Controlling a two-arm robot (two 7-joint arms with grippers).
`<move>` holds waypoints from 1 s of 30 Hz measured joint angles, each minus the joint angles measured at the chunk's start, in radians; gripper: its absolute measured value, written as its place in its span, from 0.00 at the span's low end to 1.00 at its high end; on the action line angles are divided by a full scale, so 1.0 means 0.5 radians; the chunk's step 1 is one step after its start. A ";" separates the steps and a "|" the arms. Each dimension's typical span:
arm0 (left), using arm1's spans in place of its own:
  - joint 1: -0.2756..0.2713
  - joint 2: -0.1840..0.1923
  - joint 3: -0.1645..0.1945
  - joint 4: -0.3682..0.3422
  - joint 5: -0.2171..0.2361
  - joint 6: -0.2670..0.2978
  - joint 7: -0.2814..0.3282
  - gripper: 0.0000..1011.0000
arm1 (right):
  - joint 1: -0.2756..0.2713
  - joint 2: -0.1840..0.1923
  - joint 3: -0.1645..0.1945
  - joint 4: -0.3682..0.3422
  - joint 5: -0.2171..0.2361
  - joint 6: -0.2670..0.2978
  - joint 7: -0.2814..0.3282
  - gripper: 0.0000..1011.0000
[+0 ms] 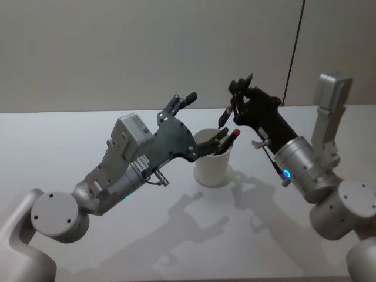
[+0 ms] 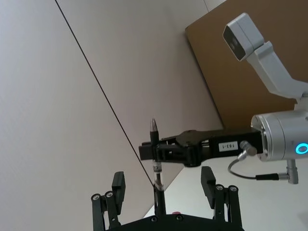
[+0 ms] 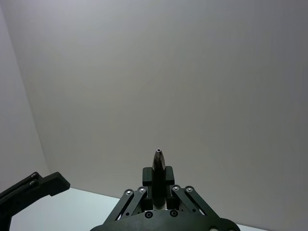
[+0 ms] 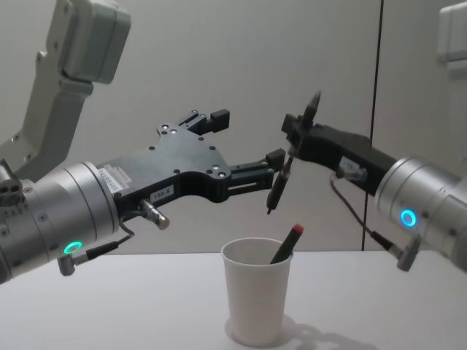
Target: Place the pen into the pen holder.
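Observation:
A dark pen hangs tilted in the air above the white paper cup pen holder, its lower tip pointing down towards the cup's mouth. My right gripper is shut on the pen's upper part, and the pen's top sticks out past the fingers. My left gripper is open. The pen stands beyond the tips of its two fingers without touching them, and one left finger is close beside it. In the head view the right gripper holds the pen just above the cup.
A second pen with a red end leans inside the cup, also visible in the head view. The white table around the cup is bare. A plain wall and a dark vertical seam lie behind.

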 joint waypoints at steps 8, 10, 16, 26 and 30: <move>0.000 0.000 0.000 0.000 0.000 0.000 0.000 0.99 | 0.031 -0.036 -0.032 0.095 -0.128 -0.077 -0.063 0.12; 0.000 0.000 0.000 0.000 0.000 0.000 0.000 0.99 | 0.037 -0.042 -0.037 0.110 -0.149 -0.087 -0.077 0.12; 0.000 0.000 0.000 0.000 0.000 0.000 0.000 0.99 | 0.056 -0.061 -0.052 0.163 -0.231 -0.118 -0.127 0.12; 0.000 0.000 0.000 0.000 0.000 0.000 0.000 0.99 | 0.078 -0.078 -0.061 0.216 -0.301 -0.129 -0.168 0.32; 0.000 0.000 0.000 0.000 0.000 0.000 0.000 0.99 | 0.086 -0.082 -0.061 0.236 -0.308 -0.128 -0.170 0.46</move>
